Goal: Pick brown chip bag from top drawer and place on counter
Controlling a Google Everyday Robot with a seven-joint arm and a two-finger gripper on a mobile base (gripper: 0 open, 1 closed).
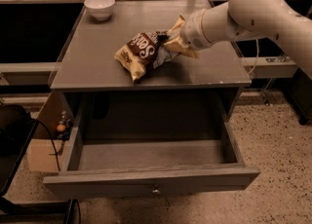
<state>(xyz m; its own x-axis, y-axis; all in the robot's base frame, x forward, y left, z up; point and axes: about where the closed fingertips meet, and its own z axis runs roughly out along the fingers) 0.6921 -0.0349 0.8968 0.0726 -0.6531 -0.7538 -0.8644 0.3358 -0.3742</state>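
Brown chip bag lies on the counter, close to the near edge and a bit to the right of the middle. Its left end rests flat on the grey top. Its right end, the pale yellow part, is tipped up a little toward the gripper.

The gripper is right at that raised end of the bag, and the big white arm reaches in from the right. The bag and the wrist hide the gripper's tip, but it is still holding the brown chip bag.

The top drawer is pulled all the way out below, and nothing shows inside it. A white bowl sits at the far left corner of the counter, well apart from the bag.

I think the job is almost done, because the bag is already up on the counter. What is left is to let go and move away.

To do this well, the gripper should set the raised end down first, so the whole bag lies flat. Then it should let go and lift straight up, not pull to the side. The bag is crinkly and light, so it could stick and get dragged. It is near the edge above the open drawer, so a tug toward the near side could make it fall back in.
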